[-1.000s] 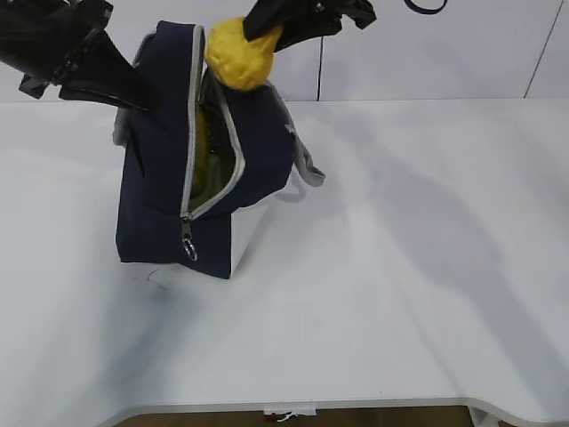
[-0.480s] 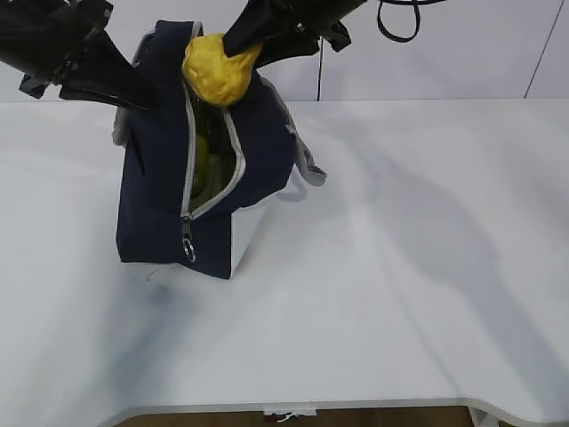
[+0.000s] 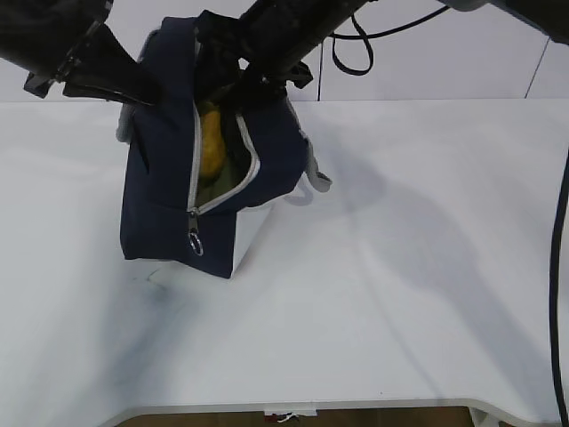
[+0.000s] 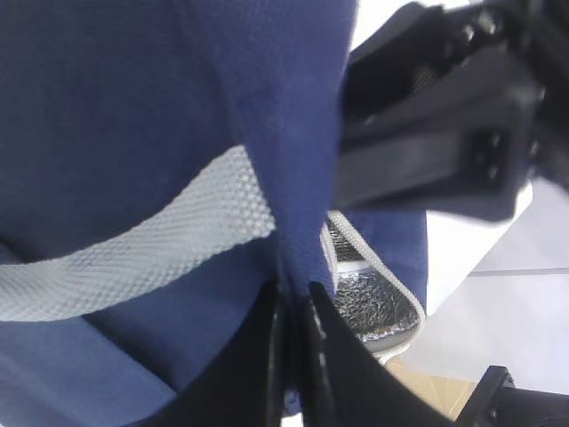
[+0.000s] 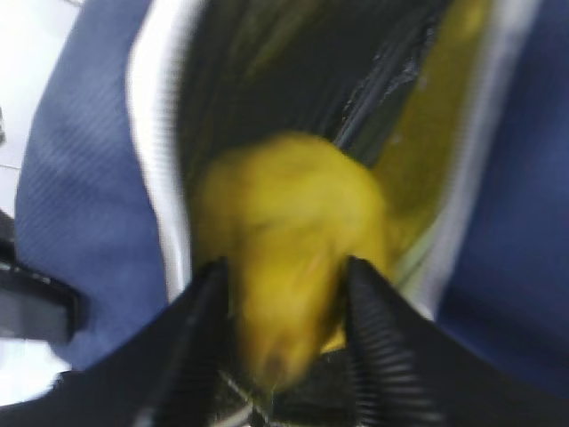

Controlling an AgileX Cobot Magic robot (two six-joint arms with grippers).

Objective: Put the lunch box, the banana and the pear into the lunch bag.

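Observation:
The navy lunch bag (image 3: 160, 196) stands on the white table with its zipper mouth gaping. My left gripper (image 3: 147, 96) is shut on the bag's upper fabric edge (image 4: 302, 222), pinched between its fingers (image 4: 293, 298), and holds the mouth apart. My right gripper (image 3: 240, 84) reaches down into the mouth. The yellow pear (image 5: 284, 231) is blurred between its spread fingers (image 5: 284, 276), inside the bag opening (image 3: 212, 147). A long yellow strip along the lining is the banana (image 5: 440, 116). The lunch box is hidden.
A grey webbing handle (image 3: 316, 178) sticks out on the bag's right side, and the zipper pull (image 3: 194, 242) hangs at the front. Bare white table (image 3: 400, 267) spreads to the right and front. A black cable (image 3: 356, 62) hangs behind the right arm.
The right gripper has carried the pear from above the bag's top edge down into the mouth, and its jaws have spread. The bag has shifted slightly; the left gripper keeps its hold.

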